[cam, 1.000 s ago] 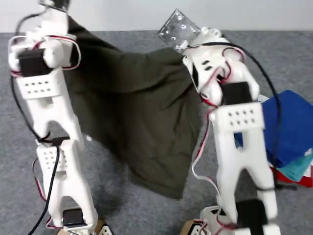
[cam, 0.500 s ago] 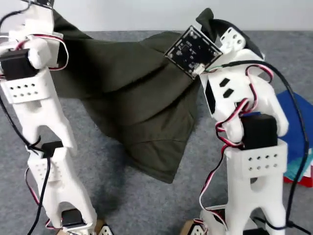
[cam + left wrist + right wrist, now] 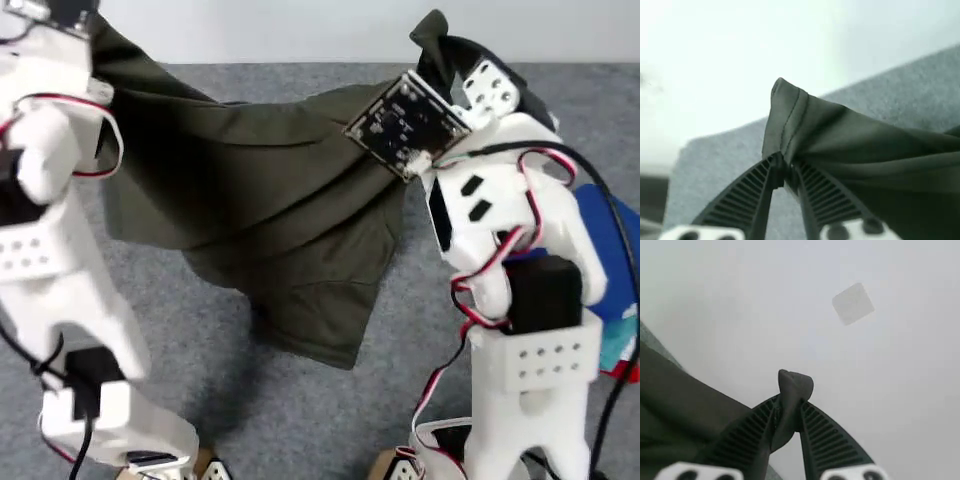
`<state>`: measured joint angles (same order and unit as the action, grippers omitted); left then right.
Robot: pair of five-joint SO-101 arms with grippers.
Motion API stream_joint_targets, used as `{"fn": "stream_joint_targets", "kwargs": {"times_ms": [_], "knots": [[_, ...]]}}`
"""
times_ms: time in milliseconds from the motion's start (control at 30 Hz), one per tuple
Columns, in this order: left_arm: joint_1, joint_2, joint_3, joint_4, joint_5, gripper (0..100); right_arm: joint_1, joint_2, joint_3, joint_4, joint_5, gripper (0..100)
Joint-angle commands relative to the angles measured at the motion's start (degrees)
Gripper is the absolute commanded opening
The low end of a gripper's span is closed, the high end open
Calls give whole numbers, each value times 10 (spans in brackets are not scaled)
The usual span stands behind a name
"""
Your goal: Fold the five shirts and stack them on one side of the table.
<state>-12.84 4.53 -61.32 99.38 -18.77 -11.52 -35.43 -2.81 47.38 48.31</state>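
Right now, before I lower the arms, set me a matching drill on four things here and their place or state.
Things:
1. dark green shirt
2. blue shirt
3. left pincer
4. right pincer

Place or state:
A. shut on a bunched fabric tip
B. lies at the high view's right edge
C. shut on a stitched hem corner
D. hangs spread, held at two corners

Pairs: 1-D, 2-B, 3-C, 4-A.

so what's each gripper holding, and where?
Both hold the shirt: left gripper pinches a stitched corner, right gripper a bunched corner.
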Motion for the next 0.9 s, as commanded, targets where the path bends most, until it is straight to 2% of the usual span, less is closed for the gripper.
{"fn": "stream_joint_targets", "kwargs": {"times_ms": [0,167,267,367,467,600,733,867], "knots": [[-2,-50,-34,-24,-4,4,2,-27,-52,-4,6,10],[-31,-66,-65,-121,5,5,2,-45,-67,-7,50,10],[-48,-64,-72,-154,21,5,3,-61,-71,-32,54,9],[-51,-61,-64,-136,-11,5,10,-79,-71,-50,84,9],[-49,-65,-46,-73,-53,5,14,-90,-71,-58,100,9],[-54,-69,-46,15,-55,5,15,-97,-70,-51,102,9],[-94,-106,-29,13,-55,5,12,-102,-70,-26,102,9],[-98,-162,70,13,-55,40,12,-101,-69,-5,102,9]]}}
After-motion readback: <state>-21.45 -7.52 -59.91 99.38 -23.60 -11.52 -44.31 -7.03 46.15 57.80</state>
